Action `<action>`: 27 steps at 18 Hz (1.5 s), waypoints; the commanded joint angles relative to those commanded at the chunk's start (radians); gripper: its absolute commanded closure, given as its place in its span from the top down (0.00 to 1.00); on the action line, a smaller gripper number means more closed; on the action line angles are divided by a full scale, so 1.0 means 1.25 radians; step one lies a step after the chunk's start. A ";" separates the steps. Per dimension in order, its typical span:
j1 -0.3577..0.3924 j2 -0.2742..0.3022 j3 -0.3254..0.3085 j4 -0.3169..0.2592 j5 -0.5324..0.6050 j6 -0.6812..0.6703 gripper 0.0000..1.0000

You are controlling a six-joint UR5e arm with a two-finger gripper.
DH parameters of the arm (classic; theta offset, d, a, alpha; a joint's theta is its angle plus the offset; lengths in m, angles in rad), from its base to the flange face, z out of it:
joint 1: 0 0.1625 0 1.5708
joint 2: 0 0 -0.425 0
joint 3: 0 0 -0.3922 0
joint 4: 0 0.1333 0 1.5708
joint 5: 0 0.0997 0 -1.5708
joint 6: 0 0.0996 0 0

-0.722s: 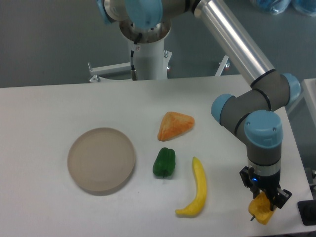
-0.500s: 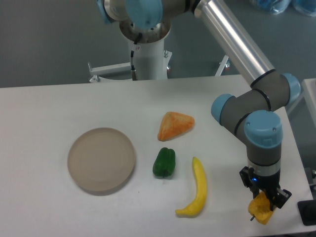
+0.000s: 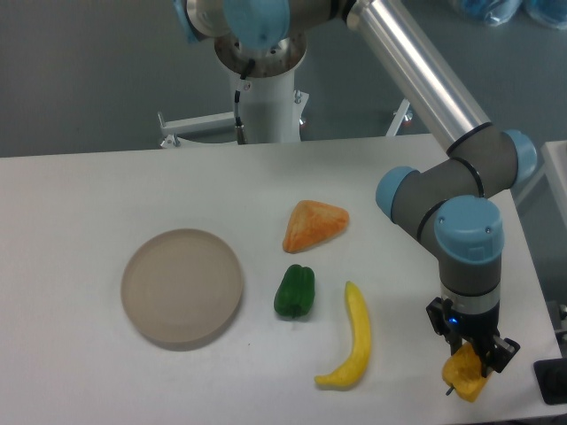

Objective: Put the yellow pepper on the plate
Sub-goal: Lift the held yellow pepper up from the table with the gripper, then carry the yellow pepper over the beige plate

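Observation:
The yellow pepper (image 3: pixel 466 374) is at the front right of the table, near its edge, its dark stem pointing down-left. My gripper (image 3: pixel 473 351) reaches down onto it from above, with its black fingers shut on the pepper's top. The pepper's upper part is hidden behind the fingers. The beige round plate (image 3: pixel 182 286) lies flat at the left of the table, far from the gripper, with nothing on it.
A green pepper (image 3: pixel 294 291) sits in the middle of the table. A long curved banana (image 3: pixel 350 341) lies right of it, and an orange wedge (image 3: pixel 314 224) lies behind it. A black object (image 3: pixel 551 382) sits at the right edge beside the pepper.
The gripper and the yellow pepper have shifted slightly left. Nothing else moved.

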State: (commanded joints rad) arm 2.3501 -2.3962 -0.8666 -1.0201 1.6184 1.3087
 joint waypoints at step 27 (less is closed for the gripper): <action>-0.296 0.308 -0.492 0.057 -0.135 -0.802 0.40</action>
State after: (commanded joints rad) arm 1.9804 -2.0111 -1.4814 -0.9485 1.4496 0.3066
